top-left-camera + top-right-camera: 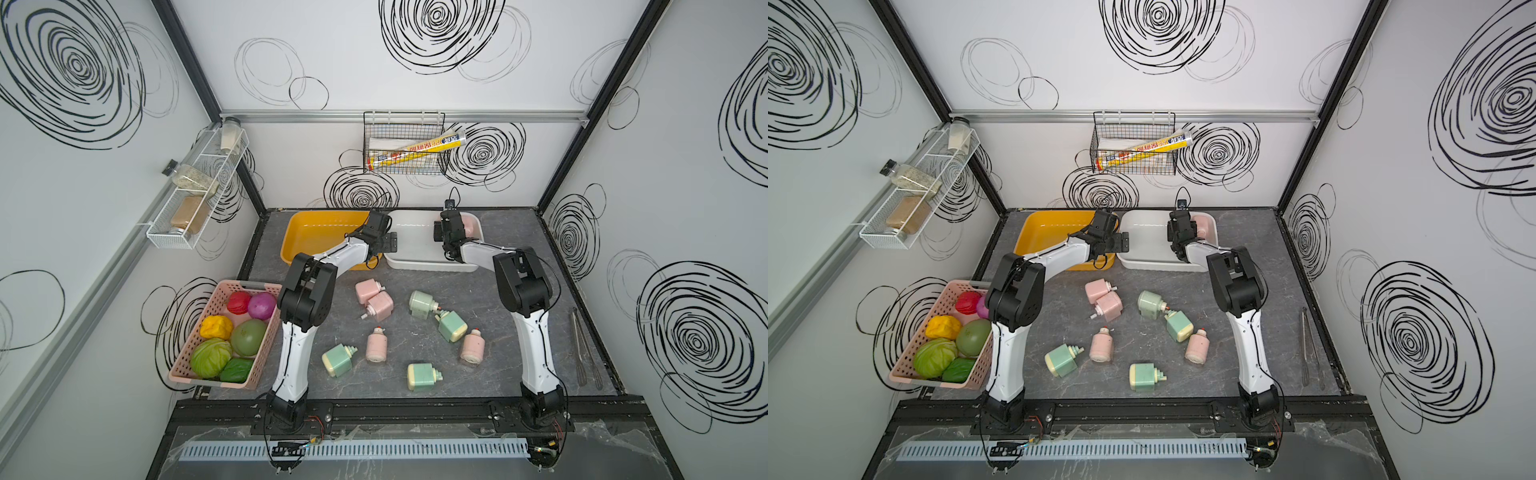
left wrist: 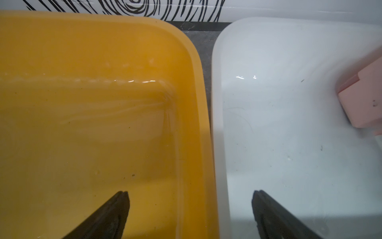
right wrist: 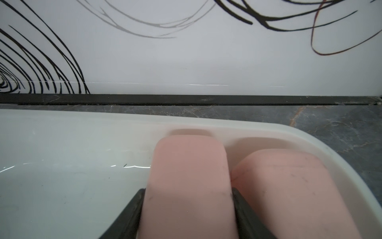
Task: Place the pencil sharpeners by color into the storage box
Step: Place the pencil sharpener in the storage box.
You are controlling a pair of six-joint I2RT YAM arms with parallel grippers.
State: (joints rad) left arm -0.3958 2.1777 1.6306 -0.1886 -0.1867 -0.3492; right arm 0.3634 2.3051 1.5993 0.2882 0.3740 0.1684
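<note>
The right tool (image 3: 187, 193) pinches a pink bottle (image 3: 188, 163) low inside the white box (image 3: 82, 117), long axis toward 12 o'clock, just beside a second bottle (image 3: 289, 186) at its 3 o'clock, while the left tool (image 2: 190, 194), spread and empty, straddles the yellow box (image 2: 82, 41) rim.

White walls (image 1: 332, 62) enclosing bench (image 1: 490, 382) on three sides, black scribbled swirls (image 1: 436, 16) running across them. Black frame posts (image 1: 195, 70) rising at rear corners. Aluminium rail (image 1: 291, 116) crossing back wall. White wire rack (image 1: 170, 239) hanging on left wall, carrying jars (image 1: 189, 174). Black wire basket (image 1: 368, 141) hanging on back wall, holding long yellow box (image 1: 419, 151). Bench showing dark grey marble pattern. Black track (image 1: 415, 409) bordering front edge, white slotted duct (image 1: 374, 451) lying beyond it. Light falling soft, even.
</note>
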